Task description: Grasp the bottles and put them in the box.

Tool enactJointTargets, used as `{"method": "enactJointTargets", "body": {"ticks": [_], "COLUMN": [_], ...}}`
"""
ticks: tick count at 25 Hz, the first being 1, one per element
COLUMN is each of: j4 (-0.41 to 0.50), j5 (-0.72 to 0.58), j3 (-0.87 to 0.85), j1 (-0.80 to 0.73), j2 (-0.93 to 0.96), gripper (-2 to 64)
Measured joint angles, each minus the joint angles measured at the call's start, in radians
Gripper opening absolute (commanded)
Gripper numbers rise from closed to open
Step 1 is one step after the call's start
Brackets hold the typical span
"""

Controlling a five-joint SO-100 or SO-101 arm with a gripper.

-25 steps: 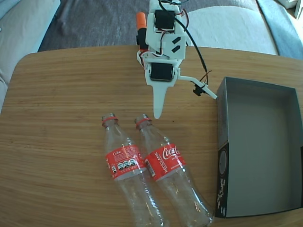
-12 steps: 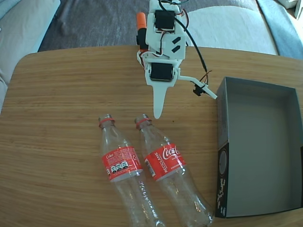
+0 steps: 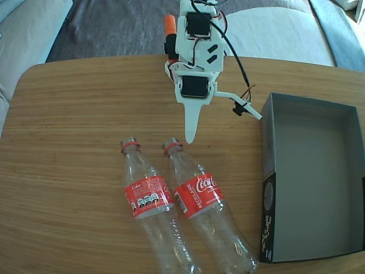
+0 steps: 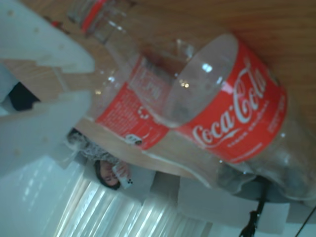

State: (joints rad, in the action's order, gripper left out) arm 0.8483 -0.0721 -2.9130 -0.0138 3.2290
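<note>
Two clear plastic Coca-Cola bottles with red labels (image 3: 149, 197) (image 3: 197, 194) lay on wooden table (image 3: 68, 142) | grey-lined cardboard box (image 3: 311, 182) held nothing | white gripper (image 3: 190, 137) above necks, jaw state unclear | nothing grasped yet.

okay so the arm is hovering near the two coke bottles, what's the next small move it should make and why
Probably lower the gripper onto the neck of the right-hand bottle in the fixed view. The white fingertip sits just above that bottle's open mouth, nothing is held, and that bottle lies nearest the box, which is empty. The other bottle can wait.
</note>
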Motion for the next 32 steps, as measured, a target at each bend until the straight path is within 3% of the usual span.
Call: {"method": "enactJointTargets", "body": {"ticks": [6,14,25,28,30,32], "j4": [0.048,0.202,0.207,0.241,0.276,0.321], "j5": [0.0,0.0,0.0,-0.015,-0.086,-0.181], "j3": [0.0,0.127,0.434,0.555,0.646,0.729], "j1": [-0.005,-0.005,-0.005,-0.005,-0.014,-0.025], "j2": [0.003,-0.008,-0.39,-0.522,-0.607,-0.695], "gripper": [-0.1,-0.1,0.5,6.6,12.5,14.1]}}
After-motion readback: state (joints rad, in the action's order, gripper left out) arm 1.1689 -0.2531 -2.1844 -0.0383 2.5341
